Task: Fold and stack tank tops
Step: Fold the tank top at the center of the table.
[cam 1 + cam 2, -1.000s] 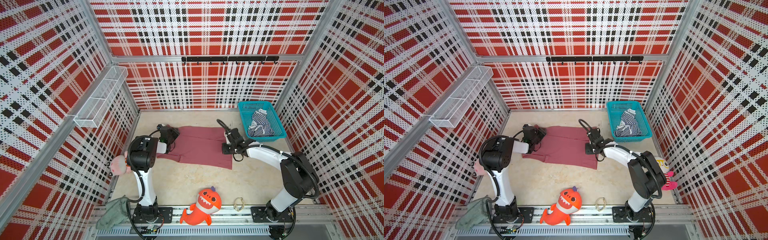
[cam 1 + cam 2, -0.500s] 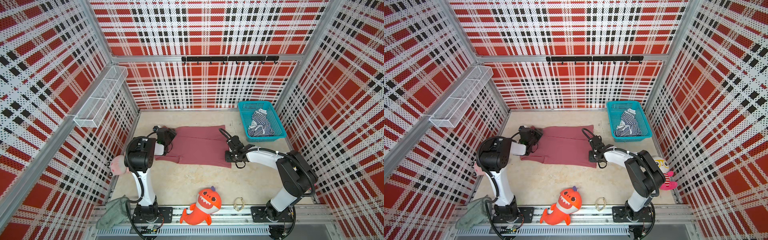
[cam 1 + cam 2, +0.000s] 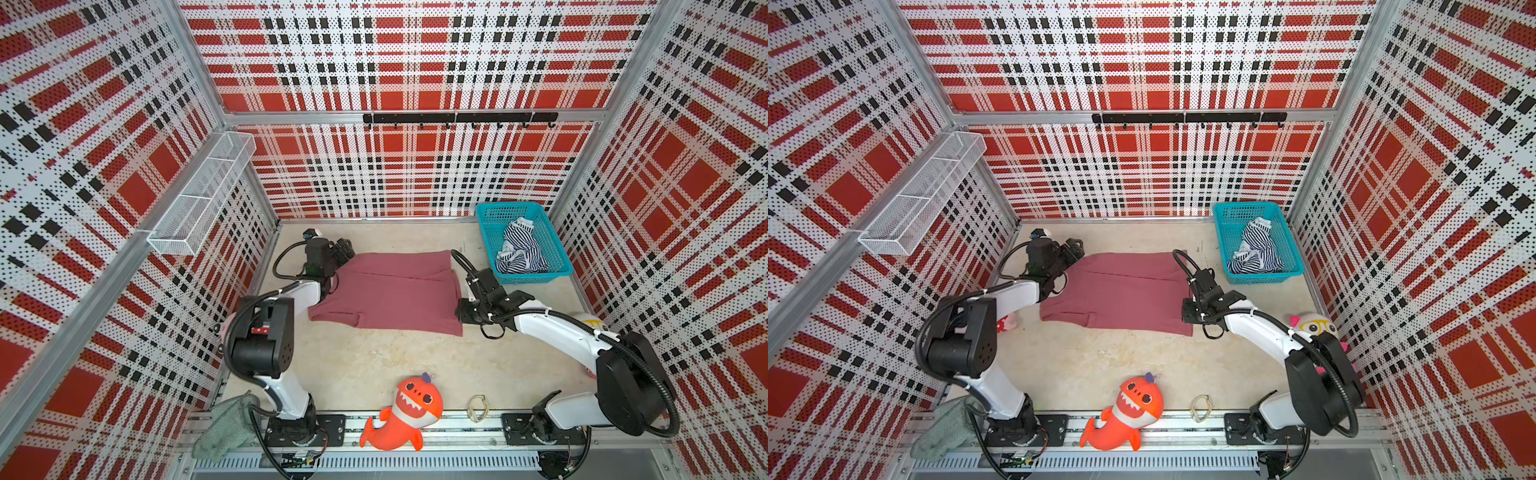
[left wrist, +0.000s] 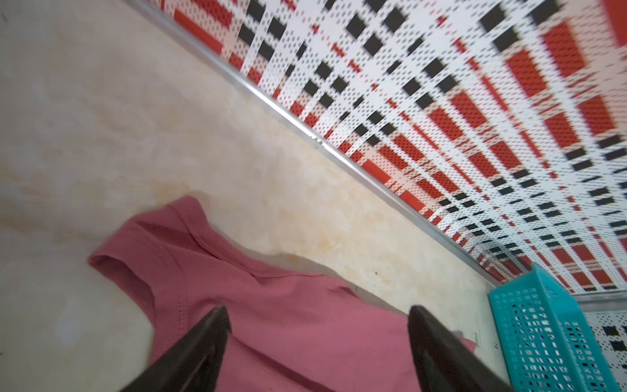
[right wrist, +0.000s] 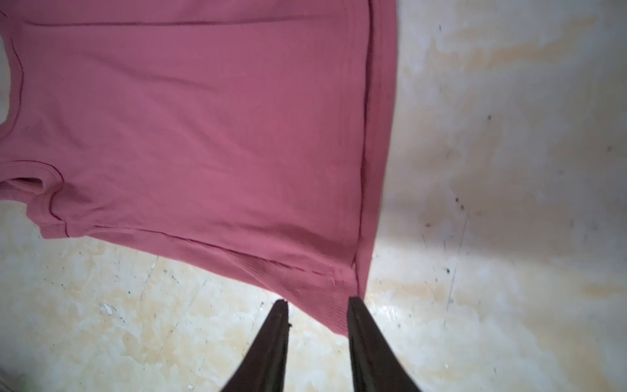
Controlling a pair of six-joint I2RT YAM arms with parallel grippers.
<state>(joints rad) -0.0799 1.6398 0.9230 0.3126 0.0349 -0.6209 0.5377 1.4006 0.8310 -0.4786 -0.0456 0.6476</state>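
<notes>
Only wrist views tell, left end effector [image 4: 317, 310] apart, right end effector [image 5: 317, 302] apart astride maroon tank top [image 5: 203, 135]

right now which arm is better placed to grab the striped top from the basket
Right, likely. The right pincer sits at the maroon top's hem, the end toward the basket holding the striped top. The left pincer is open at the strap end, with the maroon top between it and the basket.

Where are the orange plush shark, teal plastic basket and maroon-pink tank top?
Orange plush shark [image 3: 417, 401]: a top view, face.
Teal plastic basket [image 3: 536, 276]: a top view, front rim.
Maroon-pink tank top [image 3: 399, 291]: a top view, middle.
</notes>
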